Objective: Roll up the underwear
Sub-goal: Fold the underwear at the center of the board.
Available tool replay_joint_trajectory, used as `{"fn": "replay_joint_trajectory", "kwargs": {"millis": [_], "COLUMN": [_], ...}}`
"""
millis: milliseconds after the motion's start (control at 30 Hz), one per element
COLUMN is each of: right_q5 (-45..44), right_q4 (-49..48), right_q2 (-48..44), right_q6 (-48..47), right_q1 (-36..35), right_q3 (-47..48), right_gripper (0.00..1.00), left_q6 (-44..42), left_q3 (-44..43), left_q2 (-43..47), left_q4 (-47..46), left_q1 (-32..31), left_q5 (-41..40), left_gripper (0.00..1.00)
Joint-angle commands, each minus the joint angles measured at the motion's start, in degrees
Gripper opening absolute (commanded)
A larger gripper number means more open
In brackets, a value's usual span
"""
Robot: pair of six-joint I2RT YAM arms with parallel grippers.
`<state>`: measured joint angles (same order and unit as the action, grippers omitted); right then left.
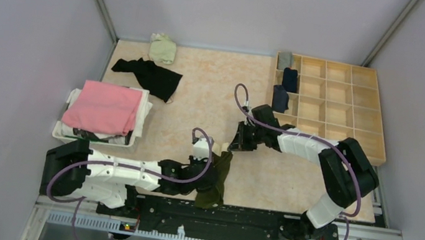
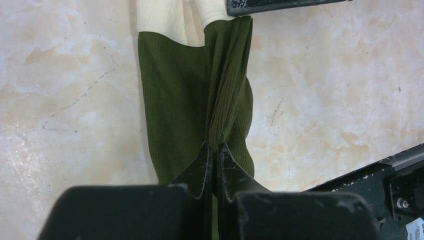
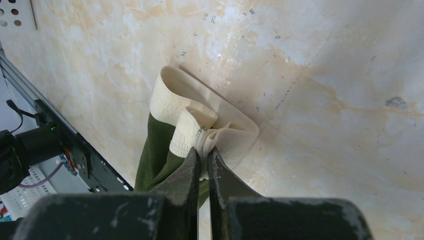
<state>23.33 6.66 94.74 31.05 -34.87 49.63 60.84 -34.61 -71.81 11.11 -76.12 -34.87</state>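
1. The left gripper [image 2: 214,150] is clenched on the green cloth about midway along the olive briefs [image 2: 175,100], with a fold of ribbed cloth pinched between its tips.
2. The right gripper [image 3: 202,152] is clamped tight on the bunched cream waistband [image 3: 200,117], which rests on the table [image 1: 215,83].
3. The briefs are to the near-left of the wooden tray [image 1: 336,112], well apart from it, and are stretched between the two grippers.
4. Their long axis runs near to far. The waistband end points away from the arm bases and is the end closer to the tray.
5. The cloth is gathered into a narrow strip, folded over along one side.
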Motion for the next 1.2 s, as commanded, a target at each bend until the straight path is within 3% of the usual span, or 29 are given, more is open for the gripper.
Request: {"fn": "replay_joint_trajectory", "kwargs": {"millis": [0, 600, 1167], "right_q5": [-4.21, -11.36, -12.28], "right_q4": [-0.29, 6.94, 7.39], "right_q2": [-1.75, -1.65, 6.65], "right_q6": [-1.07, 0.93, 3.71], "right_q1": [-0.87, -7.11, -13.51], "right_q3": [3.78, 10.28, 18.38], "right_gripper": [0.0, 0.0, 0.0], "left_q6": [2.16, 5.64, 7.01], "left_q3": [2.45, 12.25, 17.17], "left_q2": [2.32, 2.94, 2.17], "left_q4": [0.73, -3.67, -7.68], "left_q1": [-0.34, -0.52, -1.45], "left_q5": [1.06, 2.59, 3.95], "left_gripper": [0.0, 0.0, 0.0]}}
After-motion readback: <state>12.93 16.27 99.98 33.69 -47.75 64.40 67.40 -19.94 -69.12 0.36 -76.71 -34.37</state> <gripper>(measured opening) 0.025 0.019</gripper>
